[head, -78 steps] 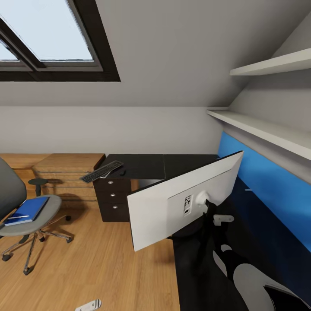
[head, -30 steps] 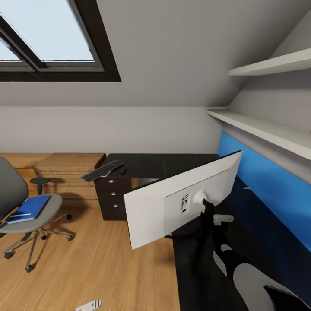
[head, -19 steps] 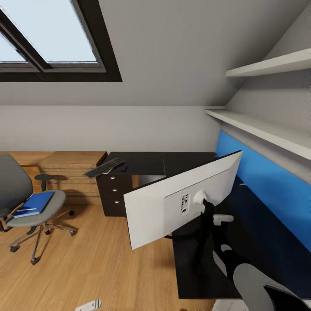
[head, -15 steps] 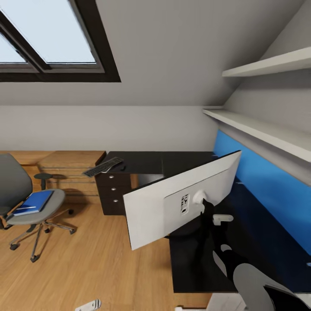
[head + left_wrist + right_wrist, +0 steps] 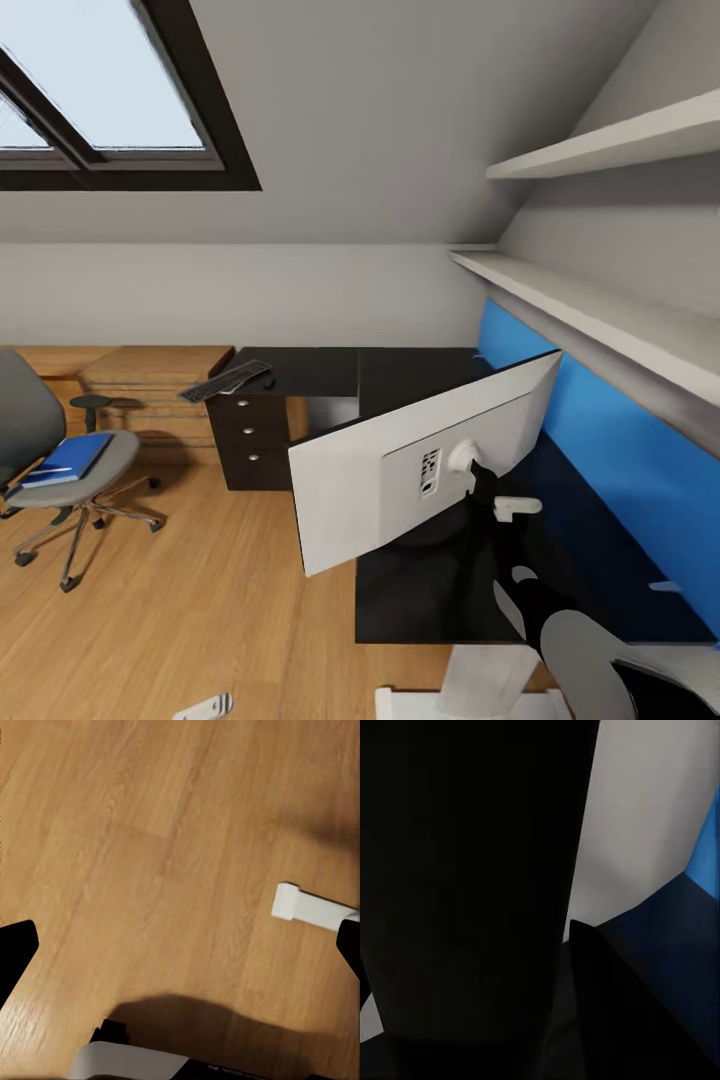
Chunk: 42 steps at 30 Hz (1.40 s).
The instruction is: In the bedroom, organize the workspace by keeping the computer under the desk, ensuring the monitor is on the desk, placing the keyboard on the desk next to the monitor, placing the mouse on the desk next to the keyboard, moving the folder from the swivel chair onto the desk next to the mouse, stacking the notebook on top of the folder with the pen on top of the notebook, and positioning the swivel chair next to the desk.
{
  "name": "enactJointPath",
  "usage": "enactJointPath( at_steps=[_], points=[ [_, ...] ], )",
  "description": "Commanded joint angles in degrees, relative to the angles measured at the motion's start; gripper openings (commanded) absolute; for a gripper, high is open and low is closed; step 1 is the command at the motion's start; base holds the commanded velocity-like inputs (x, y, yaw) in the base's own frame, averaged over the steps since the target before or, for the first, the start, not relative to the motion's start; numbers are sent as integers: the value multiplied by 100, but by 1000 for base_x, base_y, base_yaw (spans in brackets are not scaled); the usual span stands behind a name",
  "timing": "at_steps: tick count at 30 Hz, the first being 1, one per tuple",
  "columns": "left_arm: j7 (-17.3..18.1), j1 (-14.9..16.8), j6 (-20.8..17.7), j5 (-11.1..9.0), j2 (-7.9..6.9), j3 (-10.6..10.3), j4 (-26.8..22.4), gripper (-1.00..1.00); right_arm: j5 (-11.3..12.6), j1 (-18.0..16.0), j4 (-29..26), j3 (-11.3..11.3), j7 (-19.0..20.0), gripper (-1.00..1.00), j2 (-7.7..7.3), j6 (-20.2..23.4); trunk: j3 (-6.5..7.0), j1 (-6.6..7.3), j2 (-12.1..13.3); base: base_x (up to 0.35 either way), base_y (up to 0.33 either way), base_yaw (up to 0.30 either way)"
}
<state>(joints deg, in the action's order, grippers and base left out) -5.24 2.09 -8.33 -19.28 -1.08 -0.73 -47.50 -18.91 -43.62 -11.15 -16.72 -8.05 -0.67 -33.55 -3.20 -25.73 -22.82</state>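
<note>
The monitor (image 5: 400,470) hangs tilted above the desk (image 5: 420,590), its white back facing me. My right gripper (image 5: 480,488) is shut on the black stand behind it. The right wrist view shows that stand (image 5: 465,870) up close against the white back (image 5: 637,817). The keyboard (image 5: 225,380) and mouse (image 5: 268,381) lie at the desk's far end. At the left stands the swivel chair (image 5: 25,420); on its seat is the folder (image 5: 75,455), with the notebook (image 5: 38,478) and pen (image 5: 47,471) on top. My left gripper (image 5: 180,952) is open over the floor. The computer is out of view.
A dark drawer unit (image 5: 248,440) sits under the desk's far end, with a light-wood chest (image 5: 150,370) beside it. A white desk leg (image 5: 485,675) stands at the near end. Shelves (image 5: 600,300) and a blue wall panel (image 5: 620,440) run along the right wall. Wood floor (image 5: 200,600) spreads between chair and desk.
The camera has pulled back and turned, so the desk's near edge and white leg have come into view. The monitor keeps its place in my right gripper.
</note>
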Motion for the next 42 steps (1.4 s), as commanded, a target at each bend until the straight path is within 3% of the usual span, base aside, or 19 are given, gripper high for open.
enactJointPath(
  at_steps=[1, 4, 9, 12, 13, 14, 15, 18, 23, 42],
  points=[
    [-38, 2, -34, -58, -4, -3, -9, 100, 2, -6, 16, 152, -30, -100, -3, -21, -14, -5, -9, -18, -51, 0],
    [-42, 2, -40, -66, -6, 0, 59, 100, 2, -6, 16, 152, -30, -100, -3, -21, -14, -5, -9, -10, -29, 0],
    [-16, 1, 99, -61, -51, 9, 812, 100, 2, -6, 16, 152, -30, -100, -1, -21, -14, -5, -9, -2, -7, 0],
    [3, -6, 1668, -46, -134, 8, 2042, 100, -1, -6, 16, 152, -30, -100, 2, -23, -14, -5, -9, 0, 0, 0],
    [8, -6, 2406, -36, -135, -8, 2538, 100, -3, -6, 16, 152, -30, -100, 0, -23, -14, -5, -9, 0, 0, 0],
    [10, -6, 2824, -31, -133, -17, 2830, 100, -4, -6, 16, 152, -30, -100, -1, -22, -14, -5, -9, 0, 0, 0],
    [12, -6, 3134, -28, -132, -23, 3053, 100, -5, -6, 16, 152, -30, -100, -2, -23, -14, -5, -9, 0, 0, 0],
    [12, -6, 3513, -25, -124, -34, 3325, 100, -6, -6, 20, 152, -30, -100, -3, -21, -14, -5, -9, 0, 0, 0],
    [6, -7, 3684, -23, -133, -40, 3444, 100, -4, -6, 17, 152, -30, -100, -2, -20, -14, -5, -9, 0, 0, 0],
    [5, -7, 3705, -29, -138, -41, 3458, 100, -7, -6, 16, 152, -30, -100, -3, 4, -14, -5, -9, 0, 0, 0]
  ],
)
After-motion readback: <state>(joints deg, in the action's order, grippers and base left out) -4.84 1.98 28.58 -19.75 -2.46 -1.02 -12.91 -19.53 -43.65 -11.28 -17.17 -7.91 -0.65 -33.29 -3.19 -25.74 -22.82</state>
